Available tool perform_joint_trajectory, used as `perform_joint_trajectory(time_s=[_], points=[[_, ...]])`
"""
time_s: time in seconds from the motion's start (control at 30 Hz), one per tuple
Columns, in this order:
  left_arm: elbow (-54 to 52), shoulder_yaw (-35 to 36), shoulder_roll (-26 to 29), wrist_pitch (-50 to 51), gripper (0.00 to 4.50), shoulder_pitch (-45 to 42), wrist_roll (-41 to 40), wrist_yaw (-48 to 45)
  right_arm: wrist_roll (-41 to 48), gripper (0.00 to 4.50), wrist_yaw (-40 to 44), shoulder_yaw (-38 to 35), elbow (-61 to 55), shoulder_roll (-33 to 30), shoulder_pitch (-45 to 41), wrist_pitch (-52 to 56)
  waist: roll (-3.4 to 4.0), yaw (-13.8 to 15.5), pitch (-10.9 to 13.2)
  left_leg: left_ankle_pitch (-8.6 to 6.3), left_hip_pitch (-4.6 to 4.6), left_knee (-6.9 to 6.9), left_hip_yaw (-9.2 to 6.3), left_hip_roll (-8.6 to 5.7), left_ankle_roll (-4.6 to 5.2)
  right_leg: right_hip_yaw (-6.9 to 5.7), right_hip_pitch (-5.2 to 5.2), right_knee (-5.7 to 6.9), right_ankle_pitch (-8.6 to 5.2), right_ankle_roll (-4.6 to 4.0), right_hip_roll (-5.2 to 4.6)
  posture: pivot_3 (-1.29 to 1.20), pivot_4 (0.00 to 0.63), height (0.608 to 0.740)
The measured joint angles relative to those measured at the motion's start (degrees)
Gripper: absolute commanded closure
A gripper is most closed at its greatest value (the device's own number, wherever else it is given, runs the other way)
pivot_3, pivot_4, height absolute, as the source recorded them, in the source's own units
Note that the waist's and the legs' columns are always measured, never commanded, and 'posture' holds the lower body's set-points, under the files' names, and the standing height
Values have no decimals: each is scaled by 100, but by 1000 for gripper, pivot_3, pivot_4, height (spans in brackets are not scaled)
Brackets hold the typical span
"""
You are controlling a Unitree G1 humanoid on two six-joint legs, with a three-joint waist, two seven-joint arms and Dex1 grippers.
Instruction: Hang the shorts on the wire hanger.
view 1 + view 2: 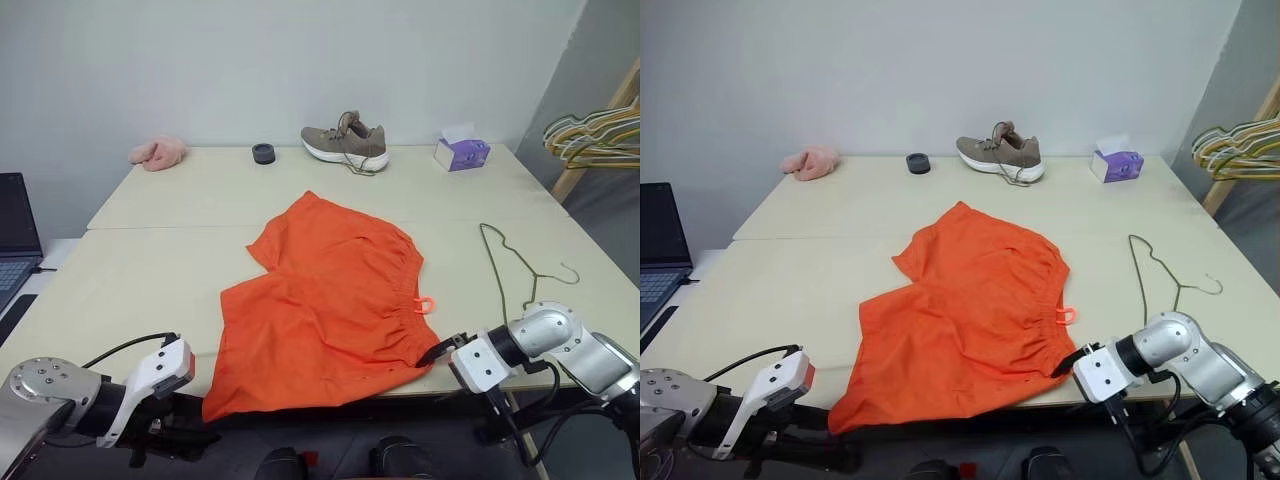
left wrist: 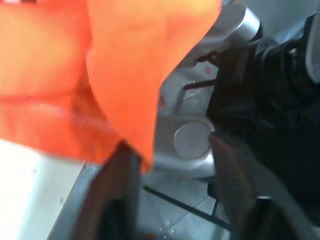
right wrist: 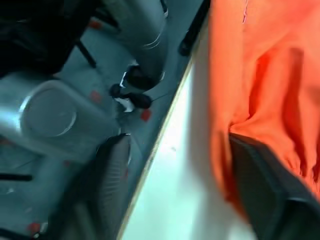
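Observation:
The orange shorts (image 1: 330, 305) lie flat in the middle of the table (image 1: 150, 270), waistband toward the right, and their near corner hangs over the front edge. The wire hanger (image 1: 497, 262) lies on the table to the right of the shorts, apart from them. My left gripper (image 2: 170, 147) is just beyond the front edge at the left, open, with the hanging corner of the shorts (image 2: 135, 75) just by one finger. My right gripper (image 1: 438, 352) is open at the front edge by the waistband's near corner. Table edge lies between its fingers (image 3: 115, 165) and orange fabric (image 3: 270, 80) beside one.
At the back of the table are a brown shoe (image 1: 346, 143), a purple tissue box (image 1: 461, 152), a small black round object (image 1: 263, 153) and a pink fuzzy cloth (image 1: 158, 152). A laptop (image 1: 15, 240) stands at the far left. Coloured hangers (image 1: 595, 135) hang at the far right.

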Motion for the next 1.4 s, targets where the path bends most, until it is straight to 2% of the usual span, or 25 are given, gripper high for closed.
perform_joint_trajectory(time_s=[0.03,0.13,0.3,0.53,0.7,0.8,0.87,1.17,1.4], points=[[-6,6,-57,19,1107,-109,-79,13,126,21,-6,-84,-137,5,46,199,0,-1,2,0,0,0,0,0,0,0,0,0,0,0,0,-108,42,740],[-46,44,-282,95,144,-557,-461,101,727,0,-292,-460,-518,242,106,1062,-8,-2,6,0,-1,1,0,1,0,1,0,1,0,0,1,-114,41,740],[-71,85,-839,172,144,-1570,-950,588,1684,0,-1579,-1468,-956,1035,128,2654,-18,-6,12,0,-12,1,3,-2,-1,6,5,-4,6,11,5,-128,42,740],[15,-134,-1566,169,144,-2764,-1249,1340,2058,0,-3589,-2862,-912,1893,365,3935,-28,-20,11,-2,-30,-1,14,-5,2,21,13,-25,36,62,21,-175,47,740],[626,-643,-1738,-205,144,-3379,-765,1575,1437,0,-5280,-3325,-660,2367,453,4618,-26,-129,12,-4,-32,-3,28,-6,7,38,12,-39,41,65,37,-193,49,740],[824,-916,-1824,-405,144,-3678,-586,1552,736,0,-6331,-3254,-492,2500,371,5284,-24,-199,13,-6,-51,-2,36,-7,11,45,-4,-44,45,72,37,-200,50,740],[881,-1042,-1842,-478,144,-3820,-569,1484,419,0,-6687,-3204,-342,2497,225,5650,-23,-285,14,-8,-68,-2,34,-7,13,43,-13,-50,50,80,38,-200,50,740],[1243,-1399,-1874,-852,144,-4494,-334,1088,3,0,-6860,-3139,1531,2504,-942,5971,-18,-615,15,-18,-90,-4,27,-5,30,40,-14,-85,62,94,48,-189,42,740],[1290,-1513,-1939,-970,144,-4576,-206,1069,9,0,-6135,-2982,3508,2360,-2081,6163,-15,-695,18,-21,-90,1,28,-6,33,41,-11,-87,66,100,47,-178,42,740]])
